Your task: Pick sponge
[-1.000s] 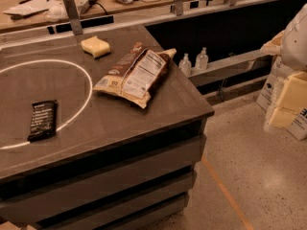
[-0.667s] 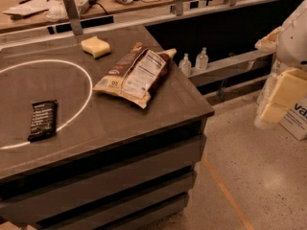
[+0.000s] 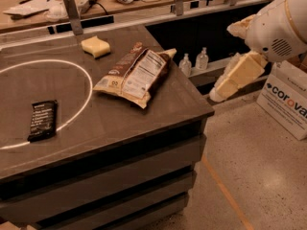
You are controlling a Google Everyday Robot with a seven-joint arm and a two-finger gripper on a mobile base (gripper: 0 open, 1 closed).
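Dark tabletop (image 3: 120,123) holds the sponge (image 3: 96,47) at its rear; tool (image 3: 232,72) hangs off right, grip state unclear.

Clutter on and around the dark table (image 3: 120,128)

A brown snack bag (image 3: 138,74) lies flat near the table's right edge, label side up, one corner just over the rim. A black bar wrapper (image 3: 42,120) rests at the table's left, touching the white circle (image 3: 90,89) marked on the top. Two small clear bottles (image 3: 185,64) stand on a low ledge just right of the table. Further right of the table, a white carton (image 3: 287,102) (lettered "corova", the rest cut off) sits on the speckled floor (image 3: 259,176). Behind the table runs a wooden bench (image 3: 144,2) strewn with papers (image 3: 29,8).
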